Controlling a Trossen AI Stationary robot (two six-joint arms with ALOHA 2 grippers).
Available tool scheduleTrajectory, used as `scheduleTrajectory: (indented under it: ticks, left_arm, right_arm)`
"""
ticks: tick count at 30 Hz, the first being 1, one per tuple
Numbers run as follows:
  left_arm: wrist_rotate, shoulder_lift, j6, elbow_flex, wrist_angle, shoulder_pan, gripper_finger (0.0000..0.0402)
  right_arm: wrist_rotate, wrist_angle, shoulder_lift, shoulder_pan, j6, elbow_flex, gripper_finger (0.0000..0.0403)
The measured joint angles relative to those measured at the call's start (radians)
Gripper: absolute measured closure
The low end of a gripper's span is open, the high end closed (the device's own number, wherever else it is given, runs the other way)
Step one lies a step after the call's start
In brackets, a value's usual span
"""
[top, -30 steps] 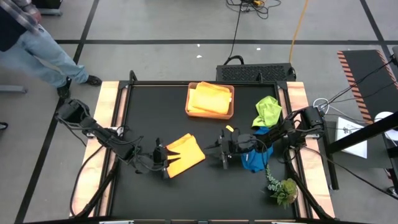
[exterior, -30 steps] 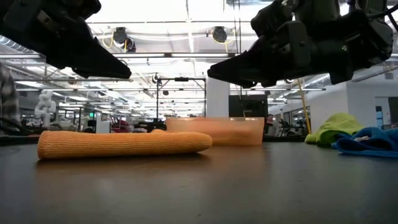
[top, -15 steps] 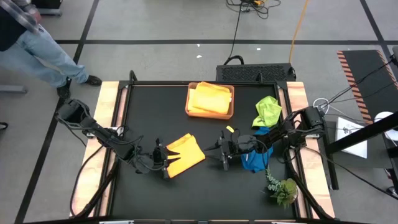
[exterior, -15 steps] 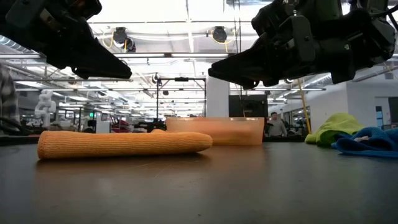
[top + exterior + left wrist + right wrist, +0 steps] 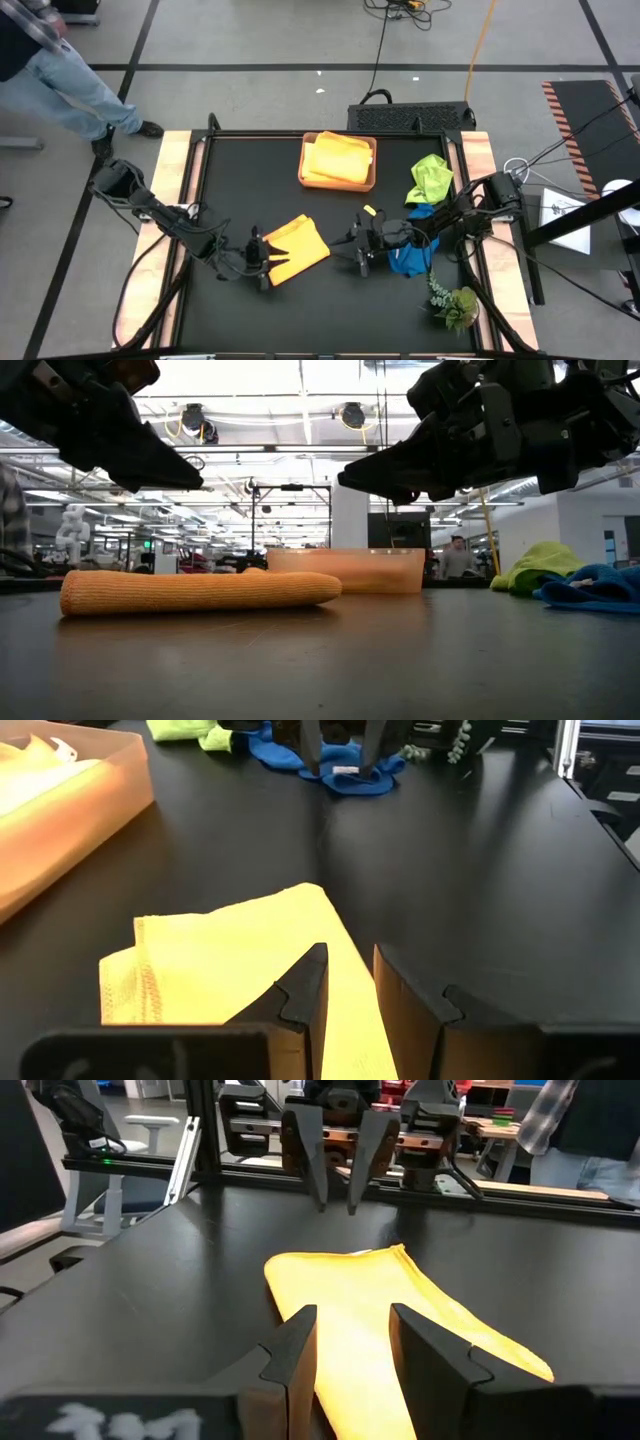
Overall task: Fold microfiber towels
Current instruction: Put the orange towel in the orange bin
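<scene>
A folded orange microfiber towel [image 5: 295, 250] lies flat near the middle of the black bench [image 5: 250, 180], and both arms hang just above the surface on either side of it. The left pincer [image 5: 262, 266] hovers at the towel's near-left corner, its two dark fingers a narrow gap apart with nothing between them. The right pincer [image 5: 362, 250] faces it from the other side, right above the towel's edge, fingers likewise parted and empty.

Behind them, a shallow tan rectangular tray [image 5: 338, 183] holds a folded yellow-orange microfiber towel [image 5: 338, 158]. Near the right edge of the bench a crumpled lime green microfiber towel [image 5: 431, 177] sits beside a bunched blue microfiber towel [image 5: 409, 260], which lies partly under the right arm. A small leafy green plant sprig [image 5: 455, 300] rests at the bench's front right corner.

A person in jeans [image 5: 70, 85] stands on the floor off the far-left corner.
</scene>
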Motion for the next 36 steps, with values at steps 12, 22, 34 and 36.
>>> scheduleTrajectory:
  ticks: [12, 22, 34, 36]
  left_arm:
    - [0.015, 0.139, 0.039, -0.001, 0.07, 0.012, 0.0314]
    - [0.117, 0.15, 0.114, 0.003, 0.168, 0.011, 0.0314]
    - [0.116, 0.15, 0.24, 0.003, 0.167, 0.031, 0.0314]
    - [0.116, 0.15, 0.24, 0.003, 0.167, 0.038, 0.0313]
  right_arm:
    - [0.0, -0.01, 0.0, 0.001, 0.003, 0.0, 0.0283]
    - [0.001, -0.013, 0.0, 0.0, -0.013, 0.0, 0.0283]
    - [0.002, -0.012, 0.0, -0.016, -0.021, 0.0, 0.0283]
    - [0.002, -0.011, 0.0, -0.016, -0.032, 0.0, 0.0283]
